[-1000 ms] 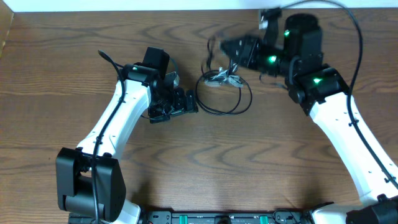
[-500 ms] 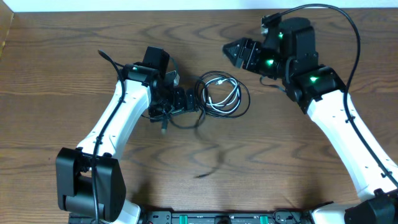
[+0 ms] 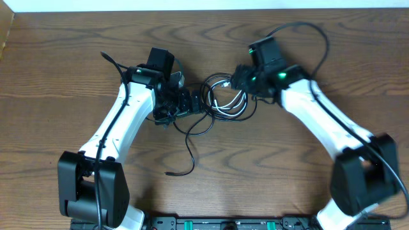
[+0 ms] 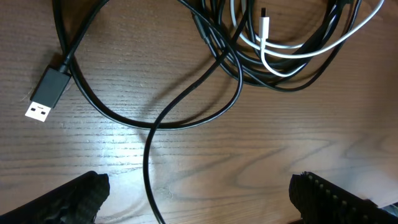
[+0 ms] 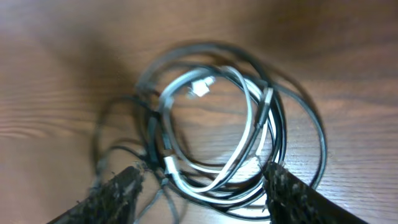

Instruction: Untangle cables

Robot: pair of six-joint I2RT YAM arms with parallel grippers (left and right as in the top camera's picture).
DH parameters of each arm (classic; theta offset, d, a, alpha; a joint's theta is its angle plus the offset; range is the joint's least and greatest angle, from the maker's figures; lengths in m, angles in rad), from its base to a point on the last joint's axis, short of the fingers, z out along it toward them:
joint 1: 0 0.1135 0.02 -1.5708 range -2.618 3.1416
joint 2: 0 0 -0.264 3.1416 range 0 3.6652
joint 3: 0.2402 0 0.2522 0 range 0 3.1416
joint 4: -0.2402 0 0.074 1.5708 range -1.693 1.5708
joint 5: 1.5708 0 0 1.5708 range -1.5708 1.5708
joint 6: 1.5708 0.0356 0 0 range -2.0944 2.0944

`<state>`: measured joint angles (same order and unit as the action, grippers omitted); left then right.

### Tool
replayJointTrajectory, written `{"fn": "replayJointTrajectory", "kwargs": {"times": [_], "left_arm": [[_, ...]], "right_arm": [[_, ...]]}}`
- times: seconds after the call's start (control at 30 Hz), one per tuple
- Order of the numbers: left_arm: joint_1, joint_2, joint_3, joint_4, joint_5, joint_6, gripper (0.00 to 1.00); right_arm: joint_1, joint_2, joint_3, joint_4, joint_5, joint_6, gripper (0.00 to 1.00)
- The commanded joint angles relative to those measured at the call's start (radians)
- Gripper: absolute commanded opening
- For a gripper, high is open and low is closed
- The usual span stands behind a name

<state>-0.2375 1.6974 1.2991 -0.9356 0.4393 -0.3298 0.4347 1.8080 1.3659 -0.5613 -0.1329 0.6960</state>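
Tangle of thin cables, several long black ones and one short white one (image 3: 225, 101), lies as a loose round coil on the brown wooden table (image 3: 64, 64), between the two arms. No container in view.

Left gripper (image 4: 199, 190): jaws spread wide, nothing between them but bare wood and one black strand crossing. The coil sits just ahead of it, toward the robot's right. A black flat USB plug (image 4: 45, 98) rests apart from the coil.

Right gripper (image 5: 205, 190): fingers apart, well above the near rim of the coil, not clamped on anything; this view is blurred. The white cable (image 5: 249, 134) loops inside the black rings.

A single black tail (image 3: 190, 150) leaves the coil on the left arm's side and runs toward the table's near edge.

Judgement: the right arm is nearer the coil's centre, so a pinch on the white loop falls to it; the left arm suits the tail.
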Motion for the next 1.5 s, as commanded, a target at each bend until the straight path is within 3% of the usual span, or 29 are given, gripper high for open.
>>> {"fn": "replayJointTrajectory", "kwargs": {"times": [0.0,0.1,0.23,0.33,0.47,0.83,0.87,1.0,1.13,1.2,1.37,1.47], "left_arm": [[-0.002,0.003,-0.011,-0.004,-0.006,-0.013,0.98],[-0.002,0.003,-0.02,-0.003,-0.006,-0.013,0.98],[-0.002,0.003,-0.021,0.001,-0.006,-0.013,0.98],[-0.002,0.003,-0.021,0.004,-0.006,-0.013,0.98],[-0.002,0.003,-0.021,0.003,-0.006,-0.013,0.98],[-0.002,0.003,-0.021,0.003,-0.006,-0.013,0.98],[-0.002,0.003,-0.021,0.003,-0.006,-0.013,0.98],[-0.002,0.003,-0.021,0.003,-0.006,-0.013,0.98],[-0.002,0.003,-0.021,0.003,-0.006,-0.013,0.98],[-0.002,0.003,-0.021,0.003,-0.006,-0.013,0.98],[-0.002,0.003,-0.021,0.003,-0.006,-0.013,0.98],[-0.002,0.003,-0.021,0.003,-0.006,-0.013,0.98]], "right_arm": [[0.011,0.086,0.006,0.003,0.025,0.058,0.59],[0.011,0.13,0.006,0.005,0.007,0.07,0.59],[0.013,0.156,0.006,0.036,-0.02,0.066,0.51],[0.012,0.164,0.006,0.065,-0.016,0.066,0.5],[0.012,0.167,0.006,0.079,-0.015,0.066,0.35],[0.041,0.177,-0.006,0.053,0.029,0.066,0.4],[0.044,0.177,-0.006,0.061,0.03,0.066,0.36],[0.045,0.177,-0.006,0.107,0.029,0.066,0.04],[0.037,0.168,-0.004,0.124,0.005,0.05,0.01],[0.025,0.124,0.01,0.143,-0.07,-0.047,0.01],[0.01,-0.061,0.043,0.161,-0.091,-0.112,0.01],[0.012,-0.205,0.055,0.227,-0.118,-0.249,0.01]]}}
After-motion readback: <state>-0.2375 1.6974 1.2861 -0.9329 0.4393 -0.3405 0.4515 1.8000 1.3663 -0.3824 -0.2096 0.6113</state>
